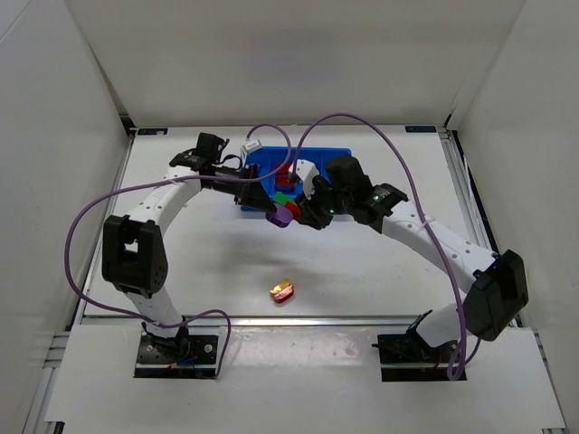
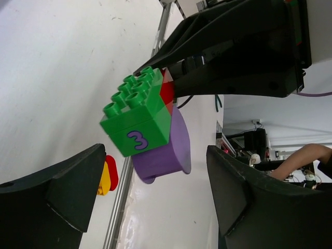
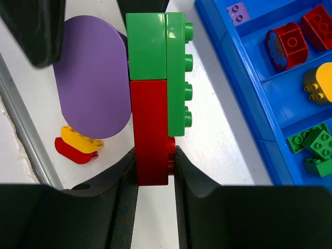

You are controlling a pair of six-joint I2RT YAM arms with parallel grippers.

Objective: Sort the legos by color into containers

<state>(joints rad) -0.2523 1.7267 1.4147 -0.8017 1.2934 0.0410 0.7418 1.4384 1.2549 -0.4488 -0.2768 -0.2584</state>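
My right gripper [image 3: 154, 155] is shut on a red lego [image 3: 150, 135]. A green lego [image 3: 155, 46] marked 3 and a purple oval lego [image 3: 93, 78] are stuck to that red one, and the stack hangs above the table just in front of the blue tray [image 3: 228, 67]. My left gripper [image 2: 155, 171] is open, its fingers on either side of the purple oval [image 2: 163, 150] and green lego [image 2: 137, 111] with gaps on both sides. In the top view the two grippers [image 1: 262, 201] [image 1: 303, 203] meet at the tray's [image 1: 271, 158] near edge.
Red legos [image 3: 288, 44], a yellow one [image 3: 319, 85], green ones [image 3: 311, 148] and a small purple one [image 3: 237, 11] lie in separate tray compartments. A yellow lego stacked on a red one [image 1: 282, 290] lies on the table near the front edge.
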